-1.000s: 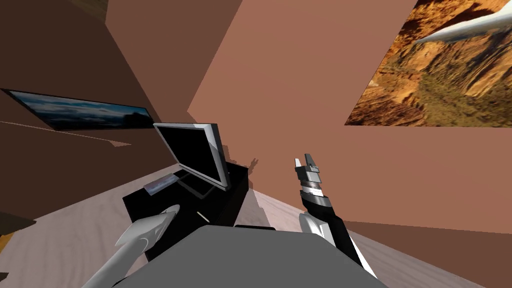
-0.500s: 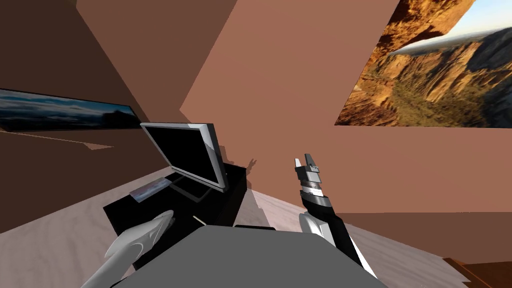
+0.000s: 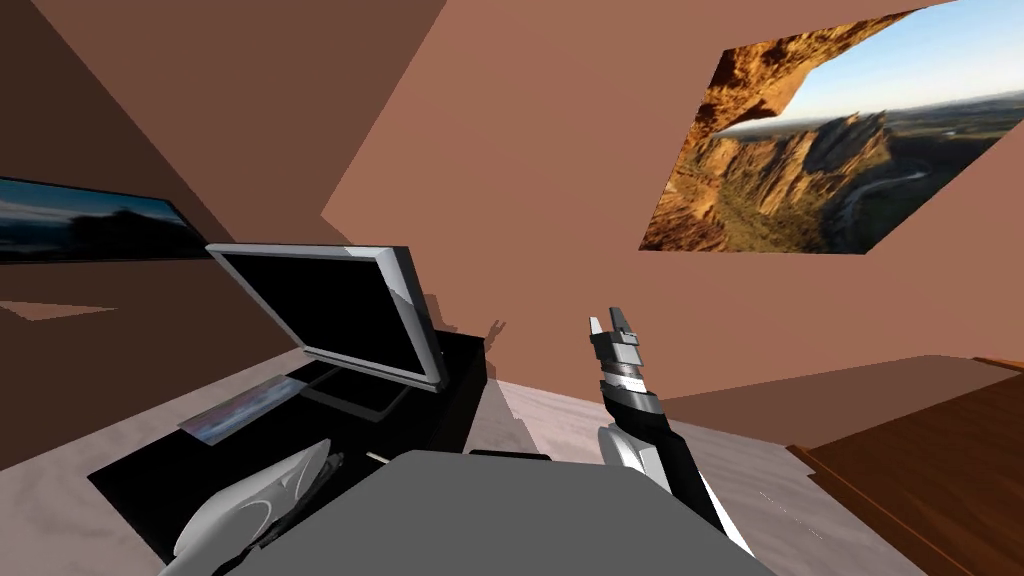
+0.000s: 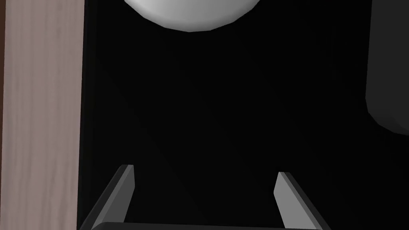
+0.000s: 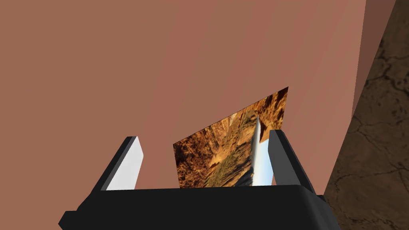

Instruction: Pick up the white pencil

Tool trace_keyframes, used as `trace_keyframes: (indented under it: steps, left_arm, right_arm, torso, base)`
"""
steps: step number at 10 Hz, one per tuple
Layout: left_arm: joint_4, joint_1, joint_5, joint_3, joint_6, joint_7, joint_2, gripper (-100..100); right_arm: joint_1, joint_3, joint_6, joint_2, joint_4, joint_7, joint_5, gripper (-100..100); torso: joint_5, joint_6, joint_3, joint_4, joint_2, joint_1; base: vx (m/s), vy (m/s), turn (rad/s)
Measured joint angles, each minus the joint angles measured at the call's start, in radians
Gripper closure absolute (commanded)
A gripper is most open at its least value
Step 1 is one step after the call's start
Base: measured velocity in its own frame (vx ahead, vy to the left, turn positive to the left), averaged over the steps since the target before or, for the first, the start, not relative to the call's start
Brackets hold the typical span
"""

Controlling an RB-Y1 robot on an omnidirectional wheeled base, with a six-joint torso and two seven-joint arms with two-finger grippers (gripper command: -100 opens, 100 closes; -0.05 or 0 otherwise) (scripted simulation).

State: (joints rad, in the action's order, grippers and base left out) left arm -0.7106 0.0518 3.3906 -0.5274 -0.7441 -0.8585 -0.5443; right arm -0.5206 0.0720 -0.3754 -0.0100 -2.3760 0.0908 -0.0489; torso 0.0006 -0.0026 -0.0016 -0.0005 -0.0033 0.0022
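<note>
A low black stand [image 3: 450, 385] lies to my front left. On its top, close to my left forearm, is a thin white sliver [image 3: 376, 458] that may be the pencil. My left gripper [image 4: 203, 175] hangs open over a flat black surface, most likely that stand's top, with nothing between its fingers. A strip of pale floor [image 4: 40, 119] runs beside that surface. My right gripper [image 3: 608, 320] is raised in front of me towards the brown wall. Its fingers [image 5: 128, 159] stand open and empty.
A dark monitor [image 3: 330, 300] with a grey frame stands tilted on the stand, and a flat grey-blue slab [image 3: 240, 410] lies beside it. Brown wooden furniture [image 3: 920, 470] juts in at the right. Pale wood floor [image 3: 540, 420] stretches between the two.
The whole head view has swung: stand and monitor slid left and grew larger, the wall picture moved left, and the brown furniture came in at the right. My right arm holds its pose; the left has moved lower and to the left.
</note>
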Motion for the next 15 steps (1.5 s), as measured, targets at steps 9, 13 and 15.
trace_keyframes:
  steps: [9, 13, 15]
  left_arm:
    - [0.114, 0.012, 0.23, -0.034, -0.046, -0.08, -0.019, -100]
    - [0.187, 0.017, 0.332, -0.048, -0.061, -0.118, -0.026, -100]
    - [0.185, 0.027, 0.368, -0.051, -0.075, -0.122, -0.022, -100]
  right_arm:
    - [0.0, 0.0, 0.0, 0.0, 0.0, 0.0, 0.0, 0]
    - [0.0, 0.0, 0.0, 0.0, 0.0, 0.0, 0.0, 0]
    - [0.0, 0.0, 0.0, 0.0, 0.0, 0.0, 0.0, 0]
  torso:
    - [0.0, -0.001, 0.0, 0.0, -0.001, 0.0]
    - [0.0, -0.001, -0.001, 0.0, -0.001, 0.0]
    - [0.0, -0.001, -0.001, 0.0, -0.001, 0.0]
  base:
    - [-0.004, 0.01, -0.176]
    - [0.001, 0.013, -0.164]
    - [0.0, 0.009, -0.047]
